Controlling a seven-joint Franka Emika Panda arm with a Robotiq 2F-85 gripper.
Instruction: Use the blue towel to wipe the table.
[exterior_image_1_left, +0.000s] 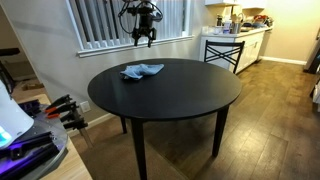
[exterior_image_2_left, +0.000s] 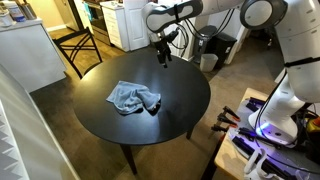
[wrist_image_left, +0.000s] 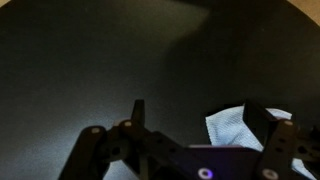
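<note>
Floor (exterior_image_1_left: 275, 110) of wood planks up front, then round black table (exterior_image_1_left: 175, 98) with the crumpled blue towel (exterior_image_1_left: 142, 71) lying on its top toward the window side, nothing touching it. Gripper (exterior_image_1_left: 143, 38) hangs above the table's far edge, clear of the towel, fingers (wrist_image_left: 138, 112) spread apart and empty in the wrist view. Behind it white window blinds (exterior_image_1_left: 110, 22), a dark metal chair (exterior_image_1_left: 223, 52), kitchen counter (exterior_image_1_left: 245, 30) furthest back.

Soft indoor light, dim blurry wrist view
</note>
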